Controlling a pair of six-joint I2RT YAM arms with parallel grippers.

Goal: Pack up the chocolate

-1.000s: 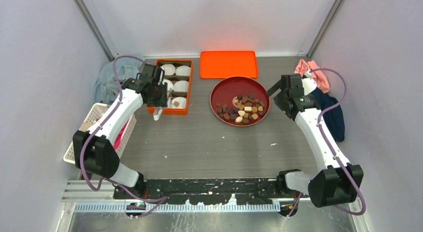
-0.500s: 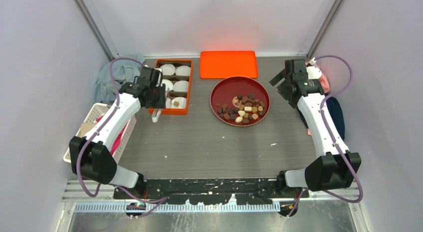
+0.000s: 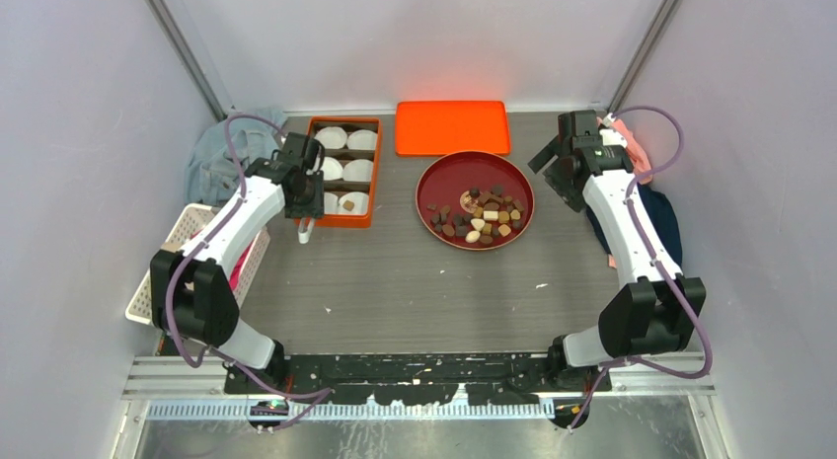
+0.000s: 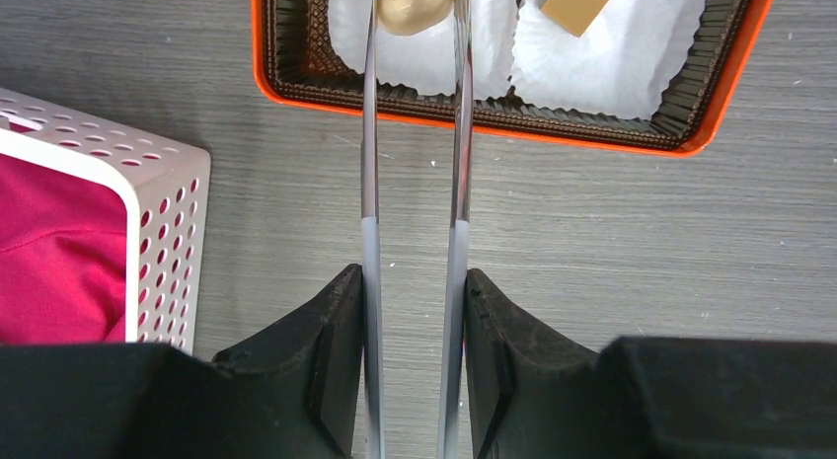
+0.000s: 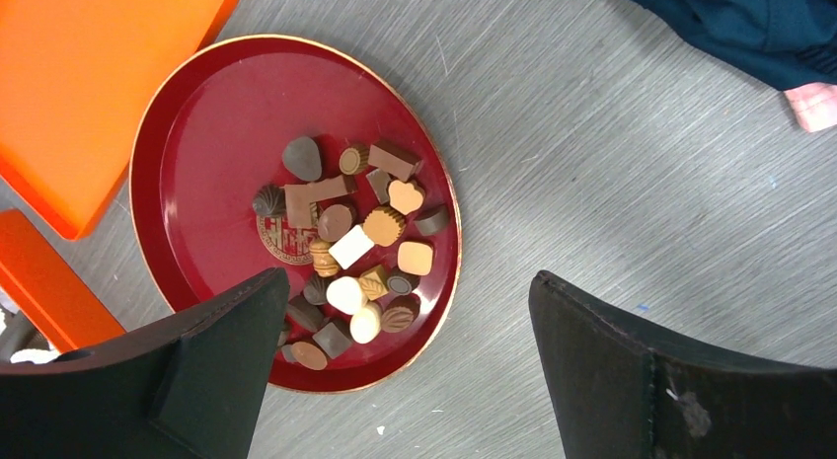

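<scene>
Several chocolates in dark brown, tan and cream lie heaped on a round red plate. My left gripper is shut on a pair of slim tongs. The tong tips stand on either side of a tan oval chocolate lying in a white paper cup of the orange box. A square tan chocolate sits in the neighbouring cup. My right gripper hangs open above the plate's right edge, holding nothing.
An orange lid lies behind the plate. A white perforated basket with pink cloth stands left of the box, and a grey-blue cloth behind it. Pink and navy clothes lie at the right wall.
My right arm has moved slightly toward the back, gripper still open. The left gripper with the tongs has shifted slightly left and nearer along the box's front edge.
</scene>
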